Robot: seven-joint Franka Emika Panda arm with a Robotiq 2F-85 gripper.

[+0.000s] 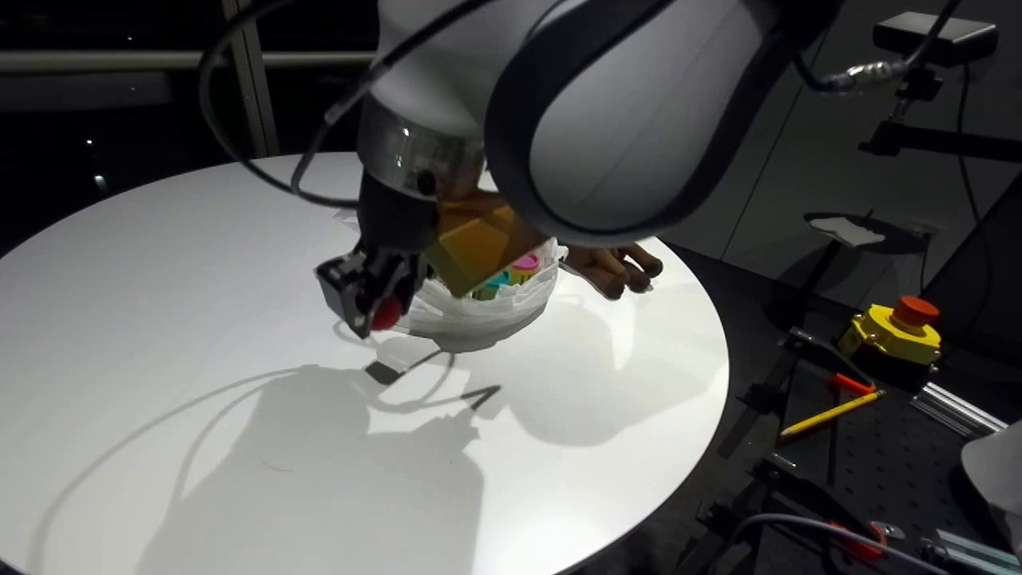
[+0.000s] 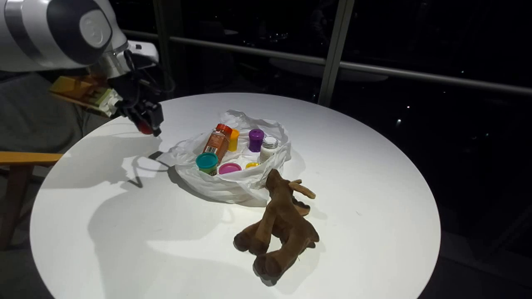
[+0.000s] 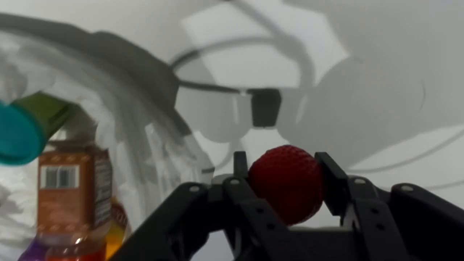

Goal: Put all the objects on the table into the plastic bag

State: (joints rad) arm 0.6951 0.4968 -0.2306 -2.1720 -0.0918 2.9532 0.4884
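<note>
My gripper [image 3: 282, 170] is shut on a red dimpled ball [image 3: 286, 188] and holds it above the table, beside the bag. The ball also shows in both exterior views [image 1: 386, 313] [image 2: 144, 128]. The open white plastic bag [image 2: 208, 189] lies spread on the table; its edge shows left in the wrist view [image 3: 134, 145]. In it are an orange-capped spice bottle [image 2: 216, 144], a teal-lidded tub [image 2: 207, 161], a pink-lidded tub [image 2: 230, 168], a purple container [image 2: 256, 140], a white jar [image 2: 269, 148] and yellow items. A brown plush moose [image 2: 286, 211] lies outside, head at the bag's edge.
The round white table [image 2: 365, 232] carries the bag and moose. The arm hides part of the bag and moose in an exterior view [image 1: 583, 160]. A wooden chair arm [image 2: 29, 158] is beside the table. A dark bench holds a yellow emergency stop [image 1: 890, 335] and a pencil [image 1: 832, 414].
</note>
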